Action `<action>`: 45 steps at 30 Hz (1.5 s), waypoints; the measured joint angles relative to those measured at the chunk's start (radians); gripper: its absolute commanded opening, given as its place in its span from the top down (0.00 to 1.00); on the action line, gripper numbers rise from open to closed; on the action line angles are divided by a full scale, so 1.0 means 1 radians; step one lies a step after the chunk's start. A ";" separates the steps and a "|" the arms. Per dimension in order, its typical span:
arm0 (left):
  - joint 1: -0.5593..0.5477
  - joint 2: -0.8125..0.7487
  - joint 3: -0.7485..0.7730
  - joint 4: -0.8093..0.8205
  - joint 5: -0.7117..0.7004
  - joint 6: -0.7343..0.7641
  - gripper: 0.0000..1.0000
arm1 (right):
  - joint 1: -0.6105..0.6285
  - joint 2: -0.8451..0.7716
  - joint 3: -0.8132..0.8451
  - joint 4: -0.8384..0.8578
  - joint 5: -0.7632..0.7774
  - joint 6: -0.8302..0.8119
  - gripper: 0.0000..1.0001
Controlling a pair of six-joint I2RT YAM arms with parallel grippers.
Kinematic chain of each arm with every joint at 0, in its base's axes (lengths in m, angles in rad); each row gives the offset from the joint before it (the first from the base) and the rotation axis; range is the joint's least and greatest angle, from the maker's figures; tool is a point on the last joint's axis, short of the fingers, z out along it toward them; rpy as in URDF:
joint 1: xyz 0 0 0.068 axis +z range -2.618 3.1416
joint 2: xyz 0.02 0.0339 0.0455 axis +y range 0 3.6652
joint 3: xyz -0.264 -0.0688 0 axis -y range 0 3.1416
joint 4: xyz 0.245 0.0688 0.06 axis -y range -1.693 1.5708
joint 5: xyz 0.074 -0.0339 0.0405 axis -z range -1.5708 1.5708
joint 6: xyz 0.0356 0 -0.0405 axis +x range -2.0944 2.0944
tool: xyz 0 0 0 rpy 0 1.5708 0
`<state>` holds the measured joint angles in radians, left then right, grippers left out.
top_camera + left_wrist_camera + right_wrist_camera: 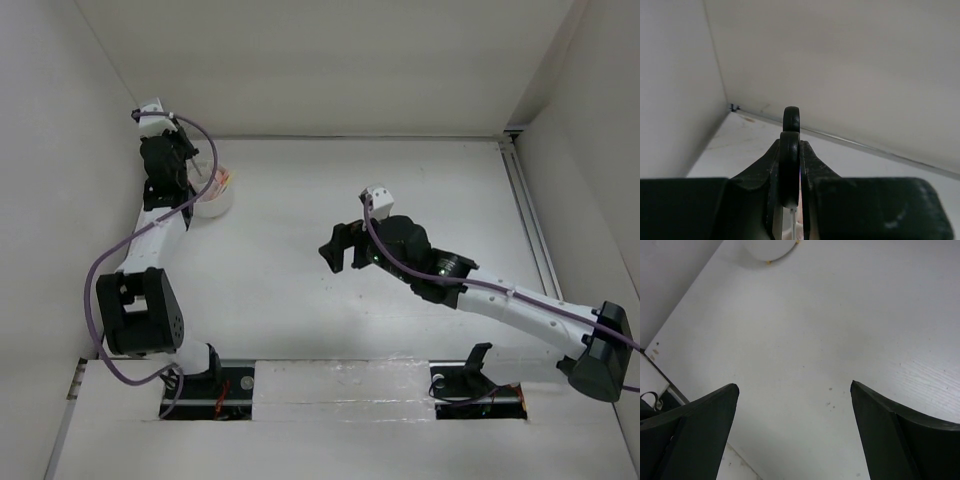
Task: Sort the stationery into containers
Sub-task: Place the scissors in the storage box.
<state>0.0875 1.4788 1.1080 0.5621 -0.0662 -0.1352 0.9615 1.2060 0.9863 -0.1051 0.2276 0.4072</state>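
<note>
**Gripping scissors on the left, right claw spread wide over the table**

Your left claw (789, 148) is clamped narrow on the black-handled scissors (791, 119). Its two fingers (764, 167) press on either side of one handle loop, seen edge-on. The second loop stands up just past the fingertips. A thin pale sliver shows low in the slot between the fingers; you cannot tell from the wrist view whether it is the blade.

From overhead, that claw sits just left of the round white tub (216, 206) and hides its left edge. The tub is near the far-left corner of the table (330, 180). Something pink (226, 180) shows inside the tub on the side to the right of the claw. Which compartment it lies in cannot be told.

Your right claw (794, 385) holds nothing. Its fingers (705, 426) stand far apart with only bare white tabletop between them. The tub is well ahead of this claw, at the top edge of its wrist view, with small yellow tips at its rim. Overhead, this claw hangs near mid-table, well apart from the tub and the left claw.
</note>
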 measured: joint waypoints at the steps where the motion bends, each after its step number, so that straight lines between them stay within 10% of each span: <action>1: 0.005 0.025 0.002 0.031 -0.019 0.009 1.00 | 0.002 -0.020 -0.026 0.000 -0.003 0.001 0.00; 45: -0.011 0.327 -0.146 0.475 -0.102 -0.047 1.00 | 0.014 0.060 -0.070 0.052 -0.150 0.019 0.00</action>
<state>0.0765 1.8053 0.9615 1.0374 -0.1680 -0.1822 0.9756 1.2659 0.9161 -0.0532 0.0776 0.4267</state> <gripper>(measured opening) 0.081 0.996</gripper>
